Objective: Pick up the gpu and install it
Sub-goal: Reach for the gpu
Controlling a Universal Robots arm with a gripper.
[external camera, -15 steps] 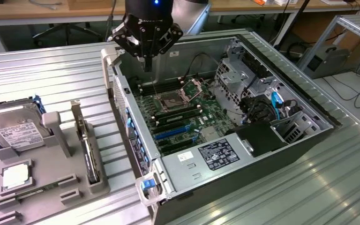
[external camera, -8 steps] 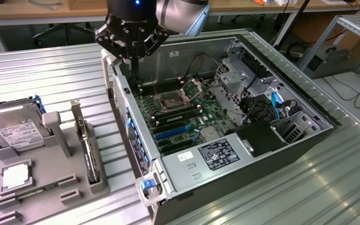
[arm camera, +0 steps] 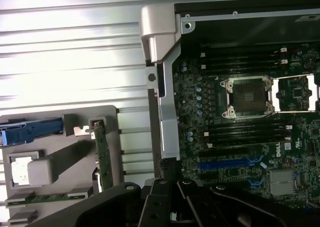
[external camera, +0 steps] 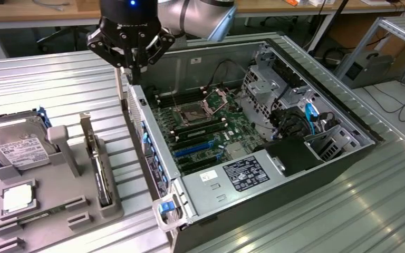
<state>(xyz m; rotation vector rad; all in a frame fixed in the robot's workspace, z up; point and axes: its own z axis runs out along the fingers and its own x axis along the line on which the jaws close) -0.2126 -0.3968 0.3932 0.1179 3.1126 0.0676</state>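
Gripper (external camera: 128, 67) hangs over the computer case (external camera: 137, 113) rim.
The gpu (external camera: 103, 174) stands edge-up in its grey holder (external camera: 55, 211), well apart from it; the gripper is clenched shut.

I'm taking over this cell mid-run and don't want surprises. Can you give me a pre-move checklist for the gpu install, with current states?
1. gpu standing on edge in the grey holder: ok.
2. gripper at the gpu: not ok. It hangs above the computer case edge, apart from the card.
3. Case open, motherboard exposed: ok.
4. blue slots free of cards: ok.
5. Debris inside the blue slots: cannot tell.
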